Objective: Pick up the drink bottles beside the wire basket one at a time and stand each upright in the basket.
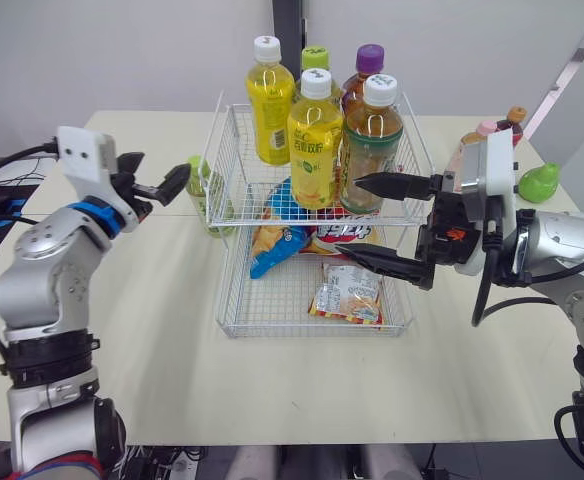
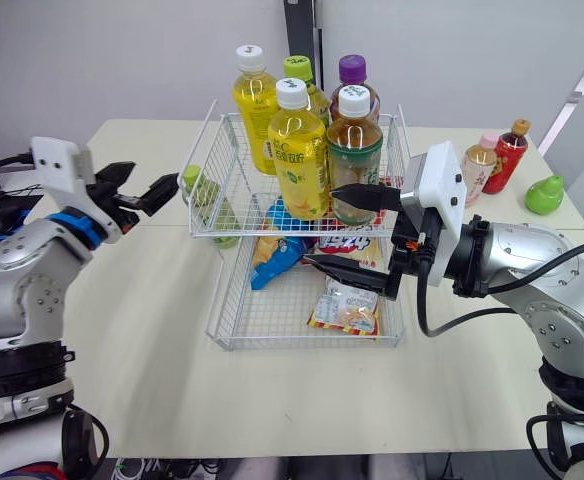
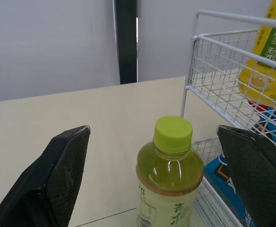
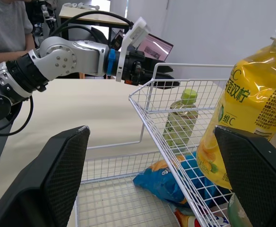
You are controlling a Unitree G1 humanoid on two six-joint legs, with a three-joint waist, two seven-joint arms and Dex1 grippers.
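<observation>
A small green-tea bottle (image 1: 204,190) with a lime cap stands upright on the table, just outside the left wall of the two-tier wire basket (image 1: 312,331). My left gripper (image 1: 164,172) is open, level with the bottle's cap and just left of it. In the left wrist view the bottle (image 3: 168,179) stands between and beyond the two fingers. The upper tier holds several upright bottles, among them a yellow one (image 1: 314,140) and a brown tea (image 1: 372,140). My right gripper (image 1: 350,216) is open at the basket's right front, its upper finger close to the brown tea.
Snack bags (image 1: 347,292) lie in the lower tray. A pink-capped bottle (image 2: 479,160), a red bottle (image 2: 507,155) and a green pear-shaped object (image 2: 544,195) stand at the table's back right. A person (image 4: 5,23) sits beyond the table's left side.
</observation>
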